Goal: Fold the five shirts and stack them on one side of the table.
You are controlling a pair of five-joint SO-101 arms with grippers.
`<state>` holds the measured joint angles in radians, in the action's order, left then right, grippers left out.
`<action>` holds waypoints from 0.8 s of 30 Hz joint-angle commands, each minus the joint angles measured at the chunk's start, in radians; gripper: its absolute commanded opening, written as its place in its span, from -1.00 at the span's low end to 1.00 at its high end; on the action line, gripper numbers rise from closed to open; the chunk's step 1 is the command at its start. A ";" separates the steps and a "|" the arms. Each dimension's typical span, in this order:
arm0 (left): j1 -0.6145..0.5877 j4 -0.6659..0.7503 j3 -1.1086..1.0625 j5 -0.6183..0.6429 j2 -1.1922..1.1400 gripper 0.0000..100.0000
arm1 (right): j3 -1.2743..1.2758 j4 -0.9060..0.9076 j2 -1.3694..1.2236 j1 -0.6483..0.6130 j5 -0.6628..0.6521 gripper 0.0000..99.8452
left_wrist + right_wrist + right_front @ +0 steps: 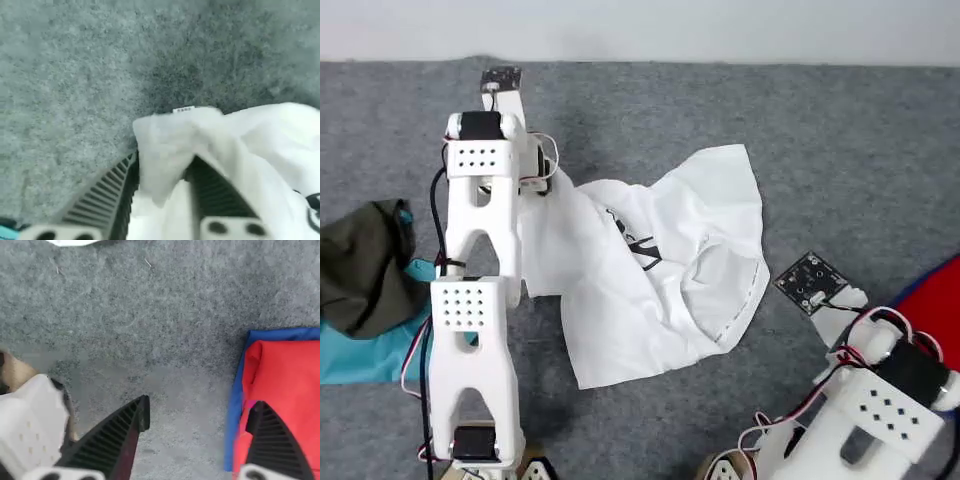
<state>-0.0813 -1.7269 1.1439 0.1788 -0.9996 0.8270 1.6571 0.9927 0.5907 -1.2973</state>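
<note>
A white shirt (660, 270) with a dark print lies crumpled on the grey table (840, 150), near the middle. My left gripper (542, 185) is at the shirt's far left edge. In the left wrist view, the left gripper (162, 170) is partly open around a bunched fold of the white shirt (170, 145), just above the carpet. My right gripper (200, 412) hangs open over bare carpet at the near right, with nothing between its fingers. A red shirt (285, 385) lies folded on a blue shirt (237, 405) beside one right fingertip.
An olive shirt (365, 265) lies heaped on a teal shirt (370, 350) at the table's left edge. The red shirt (935, 300) sits at the right edge. Grey carpet stretches behind and to the right of the white shirt. The white wall runs along the back.
</note>
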 commanded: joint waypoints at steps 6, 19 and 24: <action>-0.046 -0.031 0.038 0.029 0.121 -0.50 | 0.026 0.059 0.010 -0.243 0.226 -0.38; -0.405 -0.032 -0.101 -0.183 0.374 -0.50 | -0.057 -0.035 -0.062 -1.003 0.631 -0.38; -0.457 -0.031 -0.354 -0.261 0.585 -0.50 | -0.114 -0.048 -0.288 -1.116 0.624 -0.38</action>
<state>-0.5063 -1.7269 0.9490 -0.0207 -0.6160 0.7887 1.6372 0.8193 -0.4557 -0.6805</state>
